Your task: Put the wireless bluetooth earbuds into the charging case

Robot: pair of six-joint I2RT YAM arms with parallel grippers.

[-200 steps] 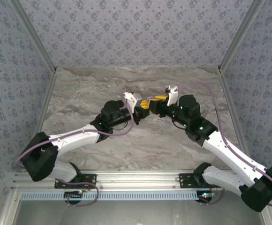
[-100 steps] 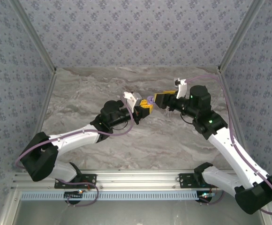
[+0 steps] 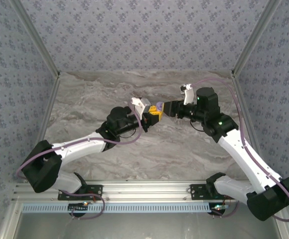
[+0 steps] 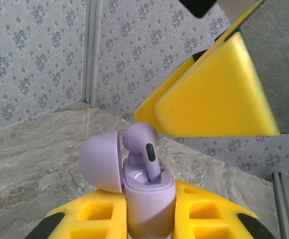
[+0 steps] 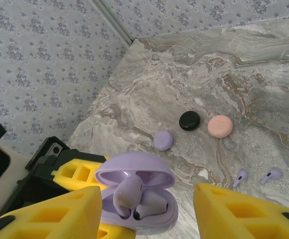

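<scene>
left gripper (image 4: 149, 223) pinching lilac case (image 4: 149, 196), right gripper (image 5: 147, 215) spread; lilac earbud (image 4: 141, 143) sits proud, prob nudge straight down into socket, gently

The left hand (image 4: 152, 224) grips an open lilac case (image 4: 149, 196), lid (image 4: 100, 162) at 9 o'clock. A lilac earbud (image 4: 142, 142) stands inside.
</scene>
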